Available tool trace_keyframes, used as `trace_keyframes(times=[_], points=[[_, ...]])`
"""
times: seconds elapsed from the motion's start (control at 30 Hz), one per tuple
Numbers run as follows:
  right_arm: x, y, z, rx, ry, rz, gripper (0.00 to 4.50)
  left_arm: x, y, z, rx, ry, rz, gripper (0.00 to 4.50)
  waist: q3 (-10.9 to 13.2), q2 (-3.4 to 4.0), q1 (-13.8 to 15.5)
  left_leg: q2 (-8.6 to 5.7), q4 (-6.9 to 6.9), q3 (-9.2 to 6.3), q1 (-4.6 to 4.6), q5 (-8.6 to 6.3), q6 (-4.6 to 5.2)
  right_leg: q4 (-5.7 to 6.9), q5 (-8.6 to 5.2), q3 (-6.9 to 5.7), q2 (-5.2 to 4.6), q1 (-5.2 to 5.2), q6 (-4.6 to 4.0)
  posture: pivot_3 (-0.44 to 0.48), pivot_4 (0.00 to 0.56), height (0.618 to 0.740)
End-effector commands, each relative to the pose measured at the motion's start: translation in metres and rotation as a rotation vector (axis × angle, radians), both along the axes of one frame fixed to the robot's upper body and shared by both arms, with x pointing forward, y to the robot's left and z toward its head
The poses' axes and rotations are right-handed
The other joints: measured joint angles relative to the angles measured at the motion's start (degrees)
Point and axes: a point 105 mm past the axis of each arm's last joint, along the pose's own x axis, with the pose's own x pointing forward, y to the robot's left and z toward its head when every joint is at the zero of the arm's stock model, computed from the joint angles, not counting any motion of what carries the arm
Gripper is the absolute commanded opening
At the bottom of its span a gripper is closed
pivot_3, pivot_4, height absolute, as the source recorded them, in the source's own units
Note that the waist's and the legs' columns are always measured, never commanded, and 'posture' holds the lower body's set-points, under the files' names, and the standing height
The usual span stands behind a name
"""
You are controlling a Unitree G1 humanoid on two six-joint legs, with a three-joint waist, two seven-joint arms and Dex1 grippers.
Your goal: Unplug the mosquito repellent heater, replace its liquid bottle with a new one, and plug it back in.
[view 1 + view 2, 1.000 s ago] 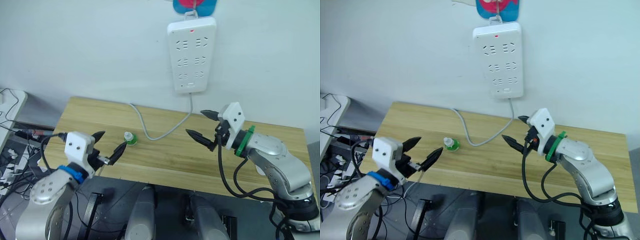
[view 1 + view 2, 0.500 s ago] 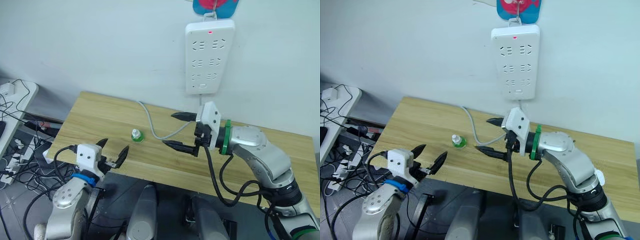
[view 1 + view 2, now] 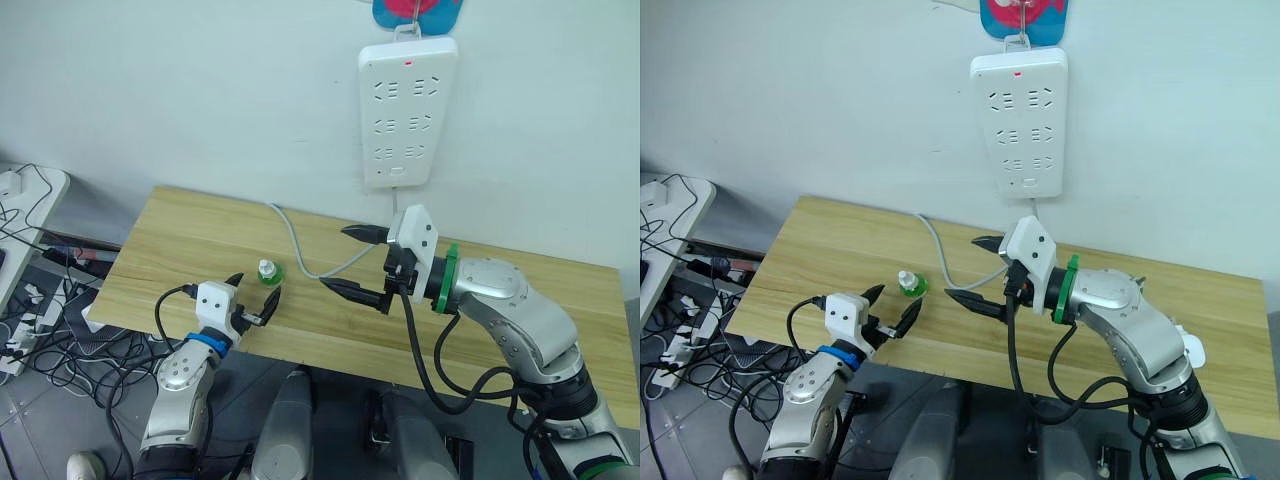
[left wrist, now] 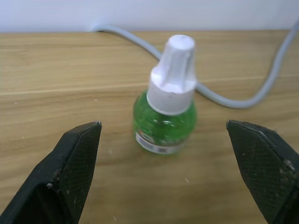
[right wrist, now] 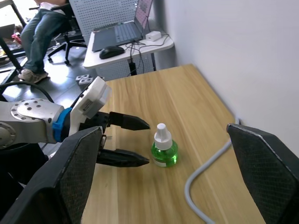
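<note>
Two open, empty hands (image 3: 252,297) (image 3: 352,262) flank a green bottle (image 3: 267,272) on the wooden table (image 3: 180,240).

You are seeing a green bottle (image 4: 164,126) wearing a white cap | a pale wood-grain table (image 3: 180,235) | a white power strip (image 3: 404,108) showing a red light | its grey cord (image 3: 300,250) | black gripper fingers (image 4: 70,163)

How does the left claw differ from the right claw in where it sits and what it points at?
The left claw sits low at the table's near edge, aimed at the green bottle standing just ahead of it; the right claw hangs farther back over the middle of the table, beside the grey cable. The left claw's wrist has a blue ring; the right claw's has a green one. Both are open and hold nothing.
</note>
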Motion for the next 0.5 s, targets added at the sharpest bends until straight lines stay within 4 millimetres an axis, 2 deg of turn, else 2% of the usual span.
trace_keyframes(times=[0.03,0.3,0.5], points=[[-0.006,0.0,0.012,0.028,-0.04,-0.002,4.48,0.005,0.001,-0.003,-0.009,-0.006,0.012,4.5,0.0,0.0,-0.43,0.0,0.0,-0.01,0.0,0.0,-0.01,0.03,0.0,-0.01,0.0,0.0,0.0,0.199,0.401,0.74],[0.0,-0.006,0.017,0.036,-0.056,-0.067,4.48,0.023,-0.007,-0.011,-0.003,0.008,-0.011,4.5,0.07,-0.11,-1.38,0.0,0.03,-0.01,0.01,0.01,-0.01,0.05,0.0,-0.03,0.0,0.0,0.0,0.165,0.406,0.74],[0.003,-0.009,0.017,0.038,-0.053,-0.097,4.48,0.026,-0.006,-0.014,-0.023,0.008,0.004,4.5,0.07,-0.11,-2.5,-0.01,0.05,0.0,0.01,0.02,-0.03,0.07,0.0,-0.01,0.0,0.01,0.0,0.163,0.405,0.74]])
